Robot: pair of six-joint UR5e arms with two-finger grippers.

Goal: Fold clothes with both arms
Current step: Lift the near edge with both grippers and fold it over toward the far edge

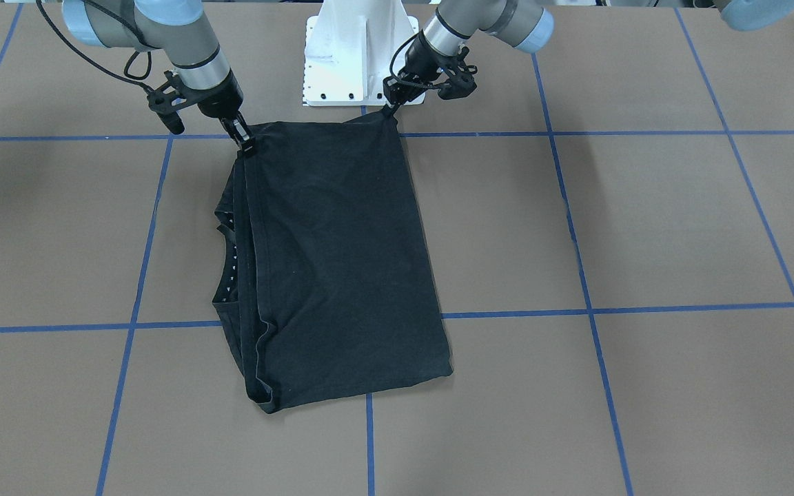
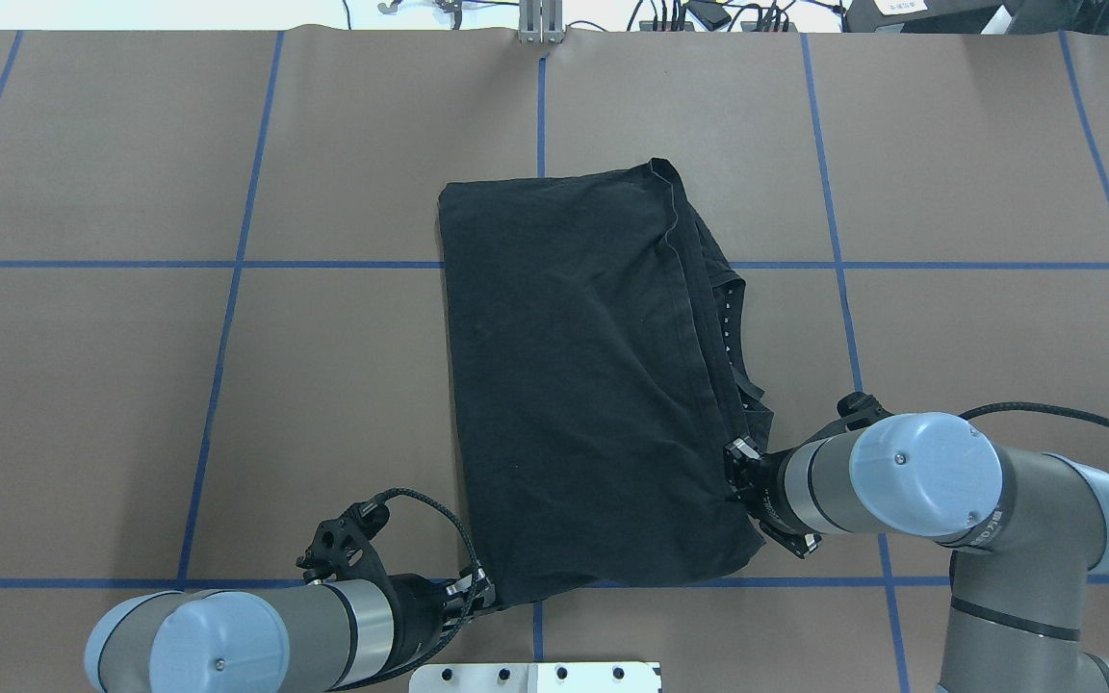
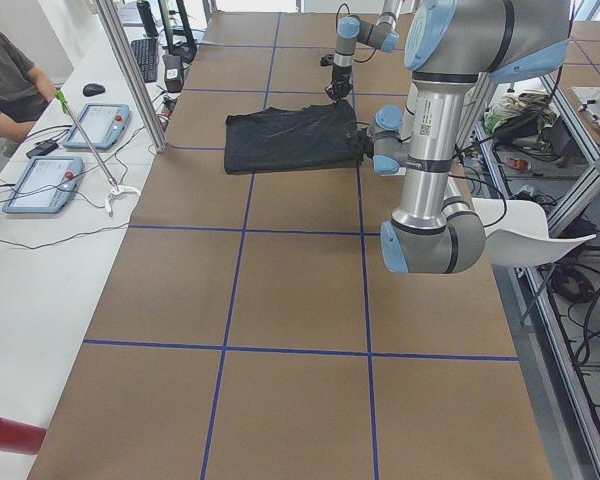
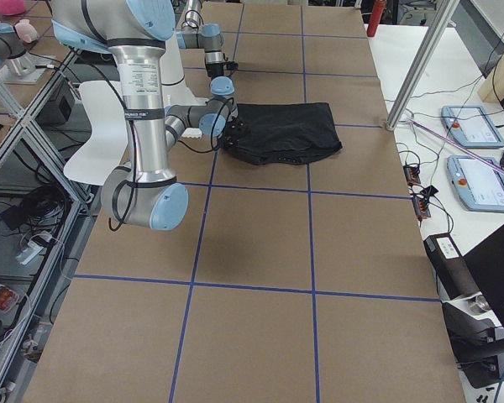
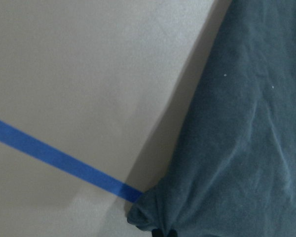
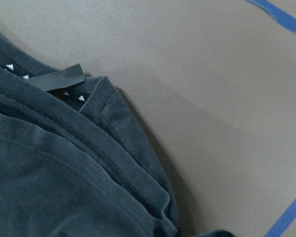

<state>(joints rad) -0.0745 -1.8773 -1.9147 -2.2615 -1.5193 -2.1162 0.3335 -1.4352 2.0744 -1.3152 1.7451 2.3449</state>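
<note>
The clothes are one black T-shirt (image 1: pixel 342 262), folded into a rough rectangle on the brown table (image 2: pixel 583 385). Its layered hems and a collar tape with white marks (image 6: pixel 64 89) show along one long side. My left gripper (image 1: pixel 391 116) is shut on the shirt's near corner, on the overhead view's left (image 2: pixel 485 585); in the left wrist view the cloth bunches at the bottom edge (image 5: pixel 158 224). My right gripper (image 1: pixel 244 143) is shut on the other near corner (image 2: pixel 734 470), by the layered hems. Both pinched corners are pulled up slightly. No print is visible.
The white bolted pedestal (image 1: pixel 359 55) stands just behind the shirt's near edge. Blue tape lines (image 2: pixel 227 385) grid the table. A person (image 3: pixel 5 85) sits at a side bench with tablets (image 3: pixel 45 183), beyond a metal pole (image 3: pixel 130 75).
</note>
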